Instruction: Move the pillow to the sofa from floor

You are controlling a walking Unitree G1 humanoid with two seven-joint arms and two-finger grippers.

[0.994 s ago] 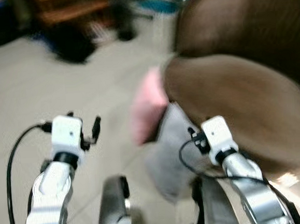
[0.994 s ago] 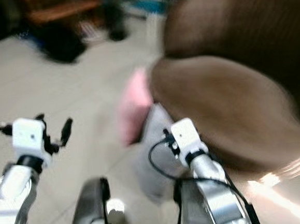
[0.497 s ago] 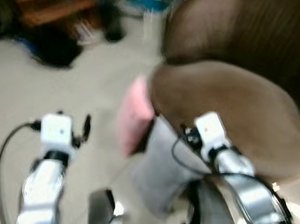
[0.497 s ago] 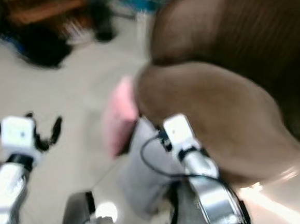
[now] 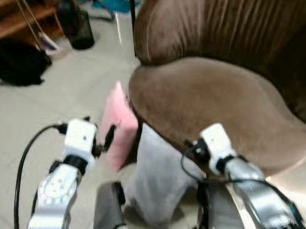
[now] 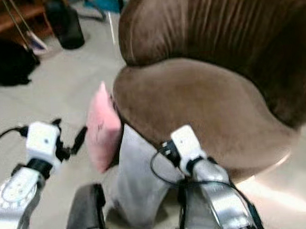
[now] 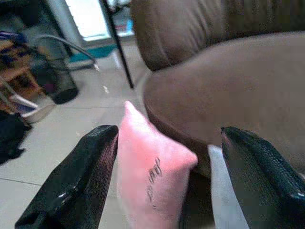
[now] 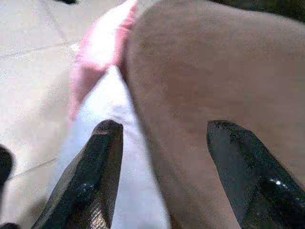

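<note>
A pink pillow (image 5: 117, 123) stands on edge on the tiled floor, leaning against the front of the brown sofa (image 5: 216, 104). A grey pillow (image 5: 155, 180) leans on the sofa just beside it, nearer to me. My left gripper (image 7: 167, 136) is open, its fingers (image 7: 81, 183) spread on either side of the pink pillow and a short way from it; its fingertips are still short of the pillow's near face. My right gripper (image 8: 167, 128) is open too, hovering over the grey pillow (image 8: 109, 143) and the sofa's seat edge (image 8: 190, 95).
A black bag (image 5: 13, 62) and a dark bin (image 5: 80, 29) sit on the floor at the back left, by a wooden shelf (image 5: 7, 17). A thin black stand leg (image 7: 116, 45) rises beside the sofa. Open tiles lie to the left of the pillows.
The camera has swung and the picture has sharpened. My left gripper has come closer to the pink pillow, from clear of it to a short way from its near face. The pillows have not moved.
</note>
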